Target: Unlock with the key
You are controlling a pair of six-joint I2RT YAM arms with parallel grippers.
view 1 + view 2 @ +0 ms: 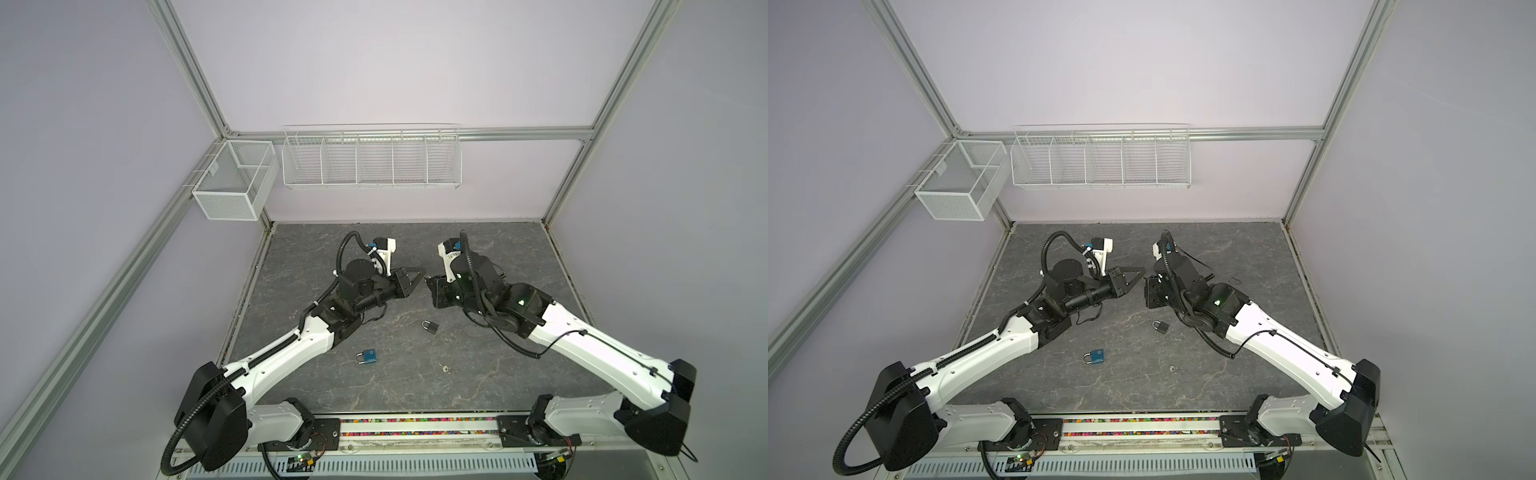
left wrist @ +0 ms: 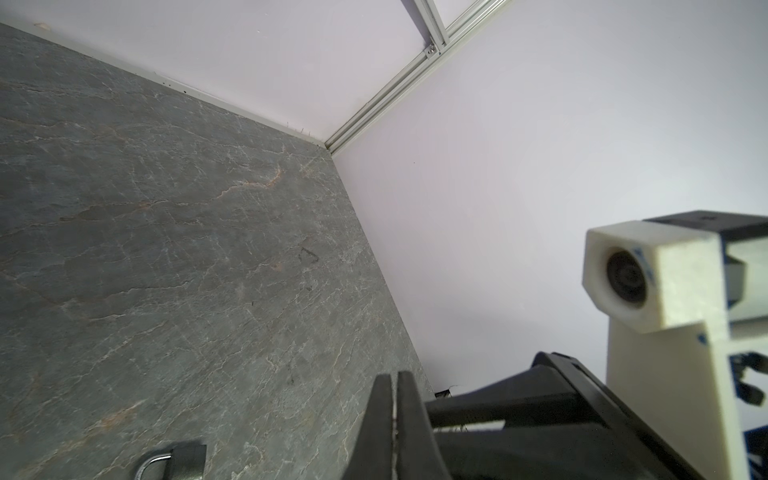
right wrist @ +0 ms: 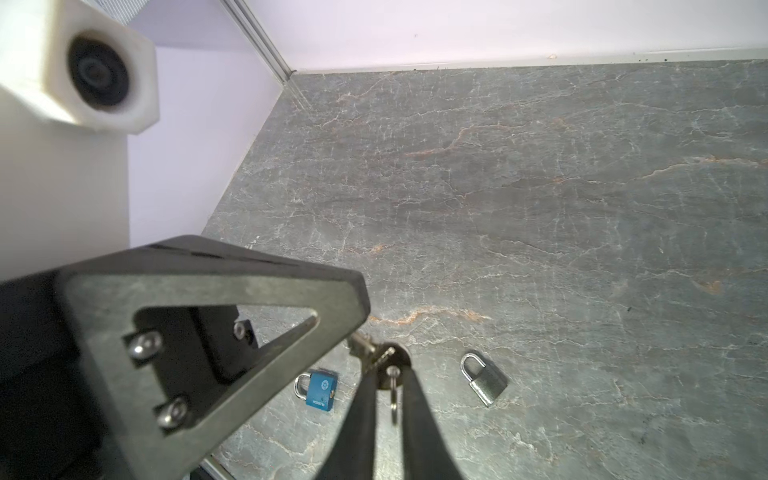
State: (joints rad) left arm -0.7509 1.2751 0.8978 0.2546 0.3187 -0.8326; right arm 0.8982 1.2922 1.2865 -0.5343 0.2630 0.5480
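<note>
Both arms meet in mid-air above the grey stone table (image 1: 478, 374). A small metal key (image 3: 392, 353) with a dark round head and a hanging ring spans the two grippers. My left gripper (image 2: 394, 376) is shut, and its tip (image 3: 357, 307) pinches the key's blade. My right gripper (image 3: 390, 365) has its jaws a little apart around the key's head. On the table below lie a blue padlock (image 1: 368, 356) (image 3: 321, 390) and a grey padlock (image 1: 430, 327) (image 3: 486, 380), both with the shackle shut.
A small pale bit (image 1: 445, 368) lies on the table near the front. A wire rack (image 1: 372, 160) hangs on the back wall and a mesh box (image 1: 232, 183) on the left wall. Walls close in the table's left, back and right sides.
</note>
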